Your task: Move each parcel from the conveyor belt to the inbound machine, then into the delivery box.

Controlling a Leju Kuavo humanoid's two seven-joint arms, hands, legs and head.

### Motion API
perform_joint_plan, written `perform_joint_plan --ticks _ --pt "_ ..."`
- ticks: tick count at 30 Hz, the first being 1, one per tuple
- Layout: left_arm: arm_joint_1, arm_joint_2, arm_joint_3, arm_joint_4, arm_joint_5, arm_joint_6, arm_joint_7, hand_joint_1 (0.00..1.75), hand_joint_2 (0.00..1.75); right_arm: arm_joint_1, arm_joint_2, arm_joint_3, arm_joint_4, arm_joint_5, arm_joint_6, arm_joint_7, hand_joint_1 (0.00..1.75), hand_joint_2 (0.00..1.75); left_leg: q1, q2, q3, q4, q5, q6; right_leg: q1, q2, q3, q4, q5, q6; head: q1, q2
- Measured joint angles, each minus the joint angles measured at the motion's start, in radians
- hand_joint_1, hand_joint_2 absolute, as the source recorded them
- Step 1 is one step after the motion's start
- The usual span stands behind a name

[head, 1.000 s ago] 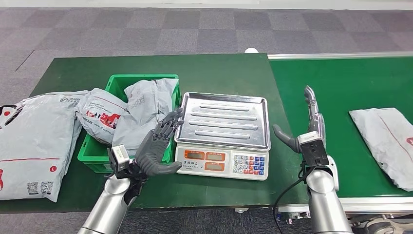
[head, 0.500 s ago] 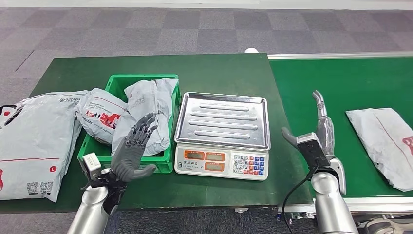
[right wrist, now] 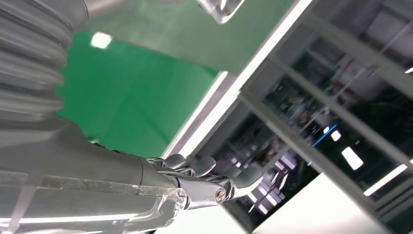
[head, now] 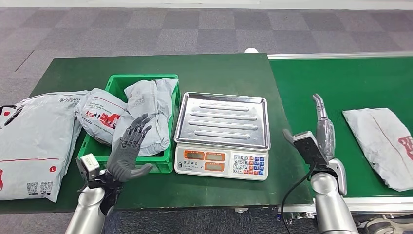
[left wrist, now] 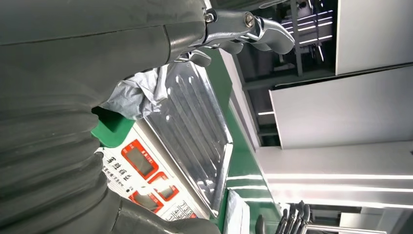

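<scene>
Parcel (head: 381, 146) flat on conveyor belt (head: 341, 83), right edge of frame, untouched. Scale tray (head: 222, 119) bare at centre. Green box (head: 168, 163) left of scale already holding grey bags. Right hand (head: 322, 131) released, fingers straight, just left of parcel, nothing held. Left hand (head: 127, 151) released, fingers spread, lower left in front of box. Step likely: pickup of next parcel. Next: reach right, grasp parcel, carry to tray.

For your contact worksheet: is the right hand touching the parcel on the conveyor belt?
Apart. The head view shows bare green belt between the right hand and the parcel.
</scene>
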Motion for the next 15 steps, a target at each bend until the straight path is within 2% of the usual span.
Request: perform_joint_plan --ticks 4,9,15 --pt "-0.004 -0.004 0.0 0.011 -0.001 0.009 0.0 0.0 1.75 -0.023 -0.022 -0.035 0.033 0.042 -0.064 0.035 0.0 1.75 0.0 0.0 0.0 0.0 0.0 0.0 0.0 0.0 0.0 0.0 0.0 0.0 0.0 0.0" --pt "-0.003 -0.009 -0.002 0.02 -0.006 0.012 0.0 0.0 1.75 -0.039 -0.053 -0.11 0.09 0.035 -0.114 0.043 0.0 1.75 -0.001 0.0 0.0 0.0 0.0 0.0 0.0 0.0 0.0 -0.001 0.0 0.0 0.0 0.0" --pt "-0.005 -0.014 -0.005 0.031 -0.008 0.013 0.0 0.0 1.75 -0.053 -0.084 -0.178 0.139 0.125 -0.164 0.115 0.0 1.75 -0.001 0.0 0.0 0.0 -0.001 0.001 0.0 0.0 0.0 -0.001 0.0 0.0 0.0 0.0"
